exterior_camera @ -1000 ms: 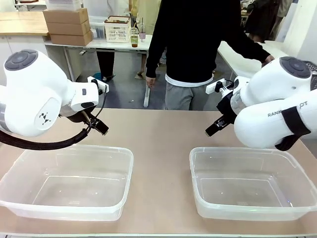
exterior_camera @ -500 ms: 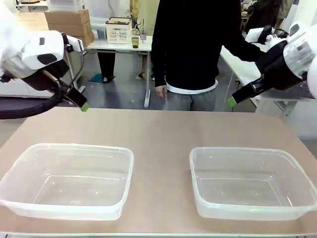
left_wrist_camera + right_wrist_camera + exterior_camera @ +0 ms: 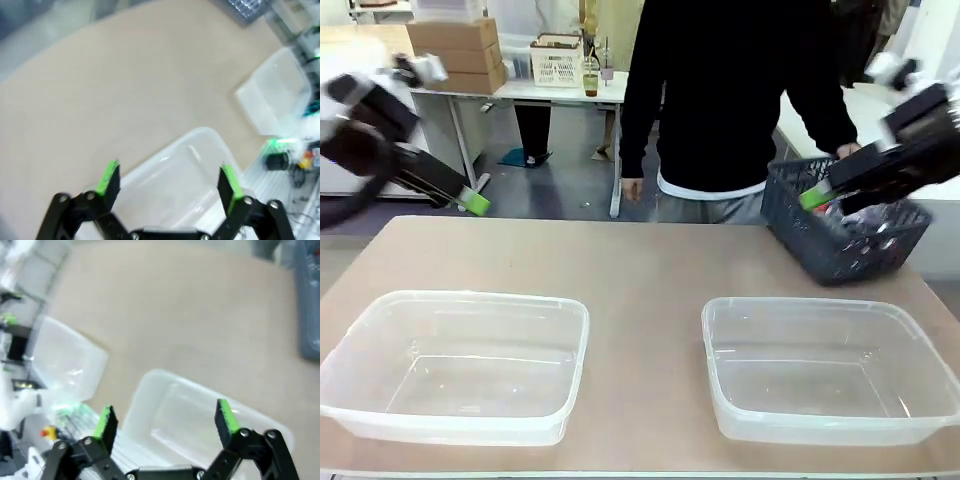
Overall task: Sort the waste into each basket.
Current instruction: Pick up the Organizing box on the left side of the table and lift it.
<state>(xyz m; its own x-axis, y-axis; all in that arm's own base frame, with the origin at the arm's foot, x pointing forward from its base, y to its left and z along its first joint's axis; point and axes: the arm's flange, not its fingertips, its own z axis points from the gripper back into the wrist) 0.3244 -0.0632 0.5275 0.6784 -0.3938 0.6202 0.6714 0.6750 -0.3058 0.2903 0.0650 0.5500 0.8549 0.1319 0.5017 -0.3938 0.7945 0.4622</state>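
1. Both arms have swung up and outward since a moment ago, away from the middle of the table point(image 3: 640, 262). The left gripper point(image 3: 475, 203) now hangs above the far left edge. The right gripper point(image 3: 812, 198) hangs above the far right corner.
2. New since the earlier frames: a person in a black top at the far edge has brought in a dark grey lattice basket point(image 3: 820, 250). It sits tilted at the far right corner, with the person's hand point(image 3: 848, 152) on its rim.
3. Red and silver shapes, probably the waste point(image 3: 880, 232), show through the lattice. They are too blurred to count or sort by type.
4. The wrist views show each gripper with its green-padded jaws spread wide and nothing between them.
5. Two clear tubs stand side by side along the near edge, the left tub point(image 3: 470, 297) and the right tub point(image 3: 800, 303). Each is empty and well apart from the dark basket.
6. Judgement: sorting has not yet begun. The arms seem to have made room for the delivery. The waste likely has to be tipped out or handed over before either gripper can pick a piece.
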